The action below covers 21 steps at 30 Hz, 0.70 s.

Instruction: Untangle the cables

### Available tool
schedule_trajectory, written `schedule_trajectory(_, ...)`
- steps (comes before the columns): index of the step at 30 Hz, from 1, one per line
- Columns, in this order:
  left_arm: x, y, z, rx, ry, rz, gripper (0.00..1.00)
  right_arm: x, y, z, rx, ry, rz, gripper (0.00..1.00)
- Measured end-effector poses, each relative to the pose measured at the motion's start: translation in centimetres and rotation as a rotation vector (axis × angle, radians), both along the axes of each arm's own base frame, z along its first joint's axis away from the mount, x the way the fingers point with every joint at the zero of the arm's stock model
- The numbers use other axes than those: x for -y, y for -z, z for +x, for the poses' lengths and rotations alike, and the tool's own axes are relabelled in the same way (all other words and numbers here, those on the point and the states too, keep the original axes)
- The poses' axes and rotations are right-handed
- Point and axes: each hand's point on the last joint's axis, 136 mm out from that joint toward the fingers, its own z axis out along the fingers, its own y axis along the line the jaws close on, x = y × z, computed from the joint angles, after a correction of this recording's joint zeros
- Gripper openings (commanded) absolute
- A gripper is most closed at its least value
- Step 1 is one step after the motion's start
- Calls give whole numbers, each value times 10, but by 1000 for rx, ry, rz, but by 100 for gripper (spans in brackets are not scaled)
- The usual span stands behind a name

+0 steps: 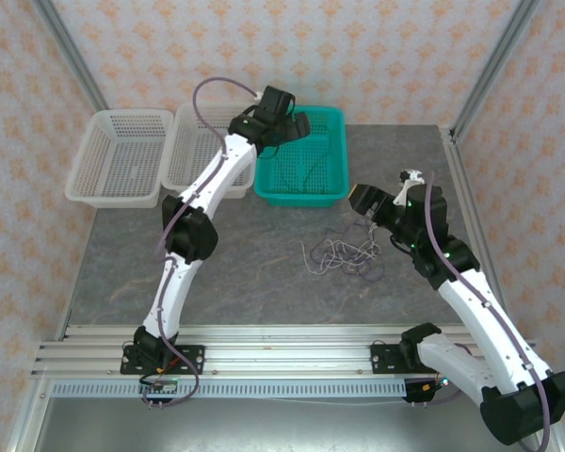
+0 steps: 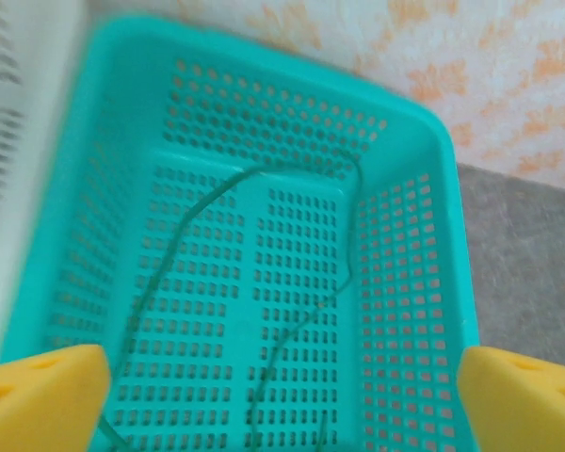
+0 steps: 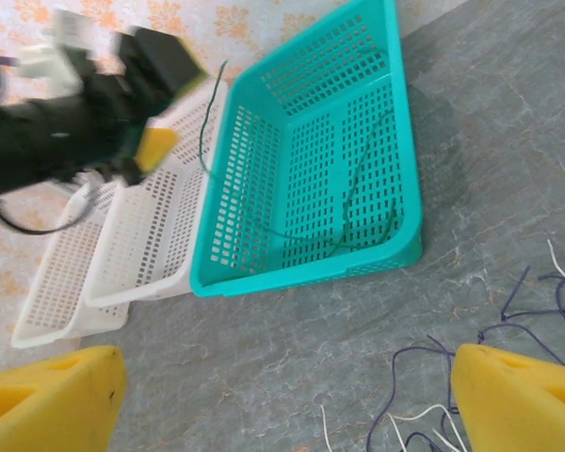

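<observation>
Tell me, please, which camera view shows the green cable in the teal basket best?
The left wrist view: it looks down into the teal basket, with the green cable looping across its floor close up. The right wrist view shows it thinner and farther off; the top external view gives a faint dark line.

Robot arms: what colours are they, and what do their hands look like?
The left arm and right arm are white with black joints, and a lilac hose loops along each. The left hand and right hand have chunky yellow fingers.
</observation>
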Motion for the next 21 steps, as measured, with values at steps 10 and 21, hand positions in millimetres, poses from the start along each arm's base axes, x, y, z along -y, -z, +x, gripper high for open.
schedule_trajectory(10,-56,-142,-55,202,-41,44,98,-6,45,19,-183,37,-6,89)
schedule_trajectory(21,12,-69,-139,-1,268,14,95,21,118,33,-560,204,-78,90)
